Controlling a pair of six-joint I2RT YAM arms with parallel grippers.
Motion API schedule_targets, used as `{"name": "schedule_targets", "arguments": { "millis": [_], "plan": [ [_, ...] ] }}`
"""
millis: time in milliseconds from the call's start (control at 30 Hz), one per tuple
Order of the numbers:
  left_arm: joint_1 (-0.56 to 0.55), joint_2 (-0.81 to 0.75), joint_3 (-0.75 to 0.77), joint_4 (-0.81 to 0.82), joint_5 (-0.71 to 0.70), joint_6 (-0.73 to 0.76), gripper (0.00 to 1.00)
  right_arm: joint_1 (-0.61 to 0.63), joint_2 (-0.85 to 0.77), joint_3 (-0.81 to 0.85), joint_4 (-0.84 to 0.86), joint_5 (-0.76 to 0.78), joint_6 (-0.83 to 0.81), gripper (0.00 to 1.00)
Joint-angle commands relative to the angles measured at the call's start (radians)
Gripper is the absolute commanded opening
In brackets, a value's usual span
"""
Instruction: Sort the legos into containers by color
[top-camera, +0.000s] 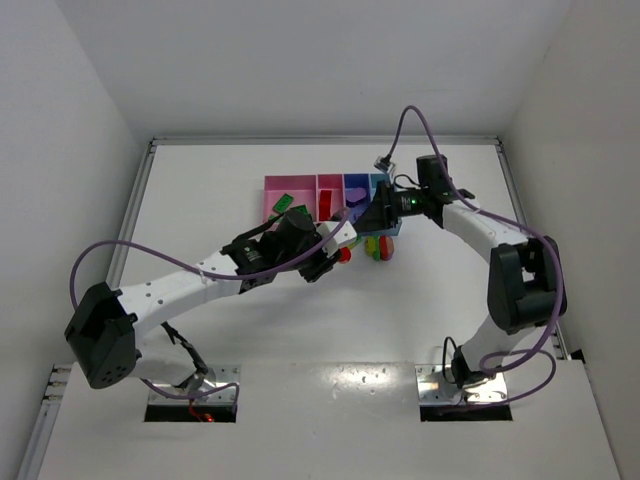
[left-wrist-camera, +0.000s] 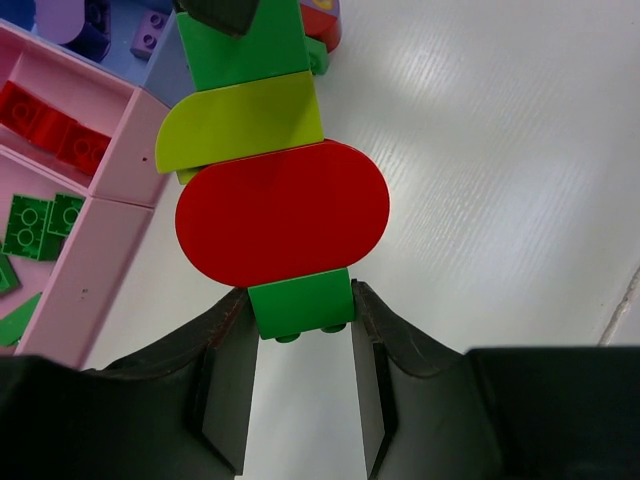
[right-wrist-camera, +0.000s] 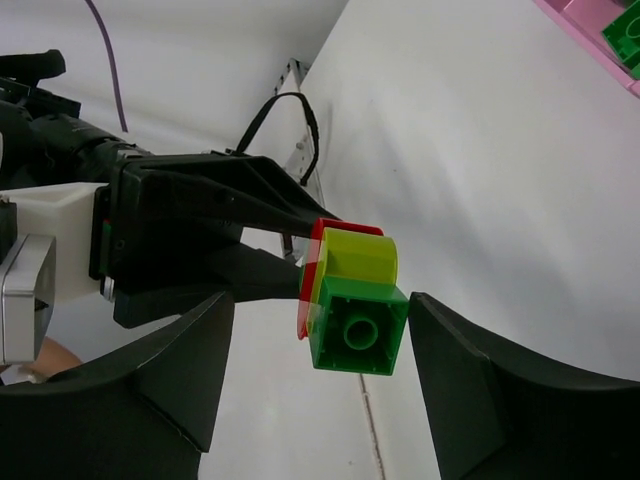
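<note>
A lego stack (left-wrist-camera: 283, 212) hangs above the table: a green block, a red oval plate, a yellow-green piece and a second green block (right-wrist-camera: 358, 325). My left gripper (left-wrist-camera: 300, 312) is shut on the stack's near green block (left-wrist-camera: 300, 305). My right gripper (right-wrist-camera: 320, 320) stands open around the far green block, with a gap on its left side. In the top view the stack (top-camera: 352, 250) spans between the left gripper (top-camera: 330, 260) and the right gripper (top-camera: 377, 230), just in front of the containers (top-camera: 300, 183).
The wide pink bin (left-wrist-camera: 75, 280) holds green legos (left-wrist-camera: 40, 225), the narrow pink bin (left-wrist-camera: 115, 160) red ones (left-wrist-camera: 50, 125), and the blue-violet bin (left-wrist-camera: 165, 65) purple ones. Another red-and-green lego cluster (top-camera: 386, 250) lies on the table by the bins.
</note>
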Motion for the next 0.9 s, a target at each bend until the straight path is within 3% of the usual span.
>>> {"name": "schedule_targets", "arguments": {
  "millis": [0,33,267,533,633,867],
  "plan": [
    [0.008,-0.017,0.045,0.036,-0.044,0.012,0.04,-0.001,0.020,0.015,-0.009,-0.035,-0.047,0.71],
    [0.008,-0.017,0.054,0.036,-0.045,0.012,0.04,-0.001,0.029,0.015,-0.020,-0.035,-0.058,0.71],
    [0.018,-0.026,0.054,0.036,-0.075,0.012,0.04,-0.001,0.038,0.033,-0.051,-0.023,-0.093,0.43],
    [0.036,-0.026,0.054,0.036,-0.075,0.002,0.04,-0.001,0.038,0.051,-0.032,-0.035,-0.103,0.05],
    [0.036,-0.051,0.020,0.036,-0.064,-0.007,0.04,-0.001,0.047,0.081,-0.013,-0.044,-0.092,0.00],
    [0.056,-0.125,-0.076,0.007,-0.064,-0.065,0.04,-0.061,0.075,0.179,0.093,-0.043,0.023,0.00]
  ]
}}
